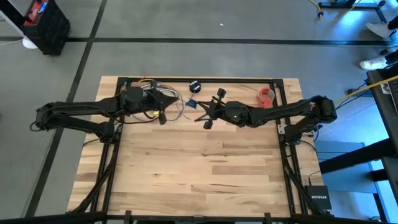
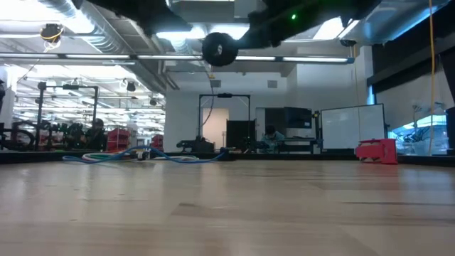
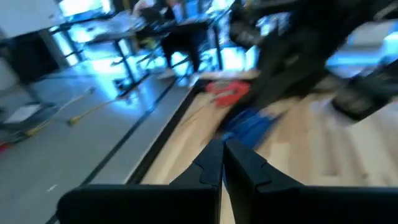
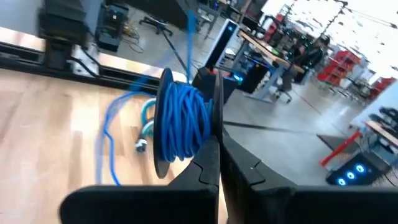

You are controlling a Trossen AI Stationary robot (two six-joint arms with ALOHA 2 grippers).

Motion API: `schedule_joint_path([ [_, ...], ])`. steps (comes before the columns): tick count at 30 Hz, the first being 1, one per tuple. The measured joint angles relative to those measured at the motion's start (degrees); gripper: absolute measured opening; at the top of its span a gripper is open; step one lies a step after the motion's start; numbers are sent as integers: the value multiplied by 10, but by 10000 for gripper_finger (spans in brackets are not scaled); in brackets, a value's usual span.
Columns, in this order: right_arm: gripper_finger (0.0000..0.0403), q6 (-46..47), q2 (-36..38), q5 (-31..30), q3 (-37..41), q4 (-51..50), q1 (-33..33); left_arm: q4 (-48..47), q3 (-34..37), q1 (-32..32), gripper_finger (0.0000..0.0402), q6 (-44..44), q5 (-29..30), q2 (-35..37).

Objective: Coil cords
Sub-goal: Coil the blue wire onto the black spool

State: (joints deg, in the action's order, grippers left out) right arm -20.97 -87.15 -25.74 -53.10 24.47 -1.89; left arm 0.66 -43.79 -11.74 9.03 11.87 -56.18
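Table-edge box (image 1: pixel 318 198) reads NETGEAR; right gripper (image 4: pixel 217 146) pinches blue-cord spool (image 4: pixel 180 124).

Bright overhead ceiling light, blue window glare, heavy motion blur in left wrist view

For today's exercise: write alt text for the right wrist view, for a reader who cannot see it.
The right gripper, fingers shut, holds up a black spool wound with blue cord. More blue cord trails loose onto the wooden table, with a blurred workshop behind.
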Motion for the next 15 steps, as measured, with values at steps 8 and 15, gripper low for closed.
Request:
schedule_joint_path([
  [8,5,41,-38,13,1,47,-27,109,0,30,5,-24,-28,-62],
  [15,5,57,-46,18,-5,60,-26,207,0,52,5,-17,-27,-136],
])
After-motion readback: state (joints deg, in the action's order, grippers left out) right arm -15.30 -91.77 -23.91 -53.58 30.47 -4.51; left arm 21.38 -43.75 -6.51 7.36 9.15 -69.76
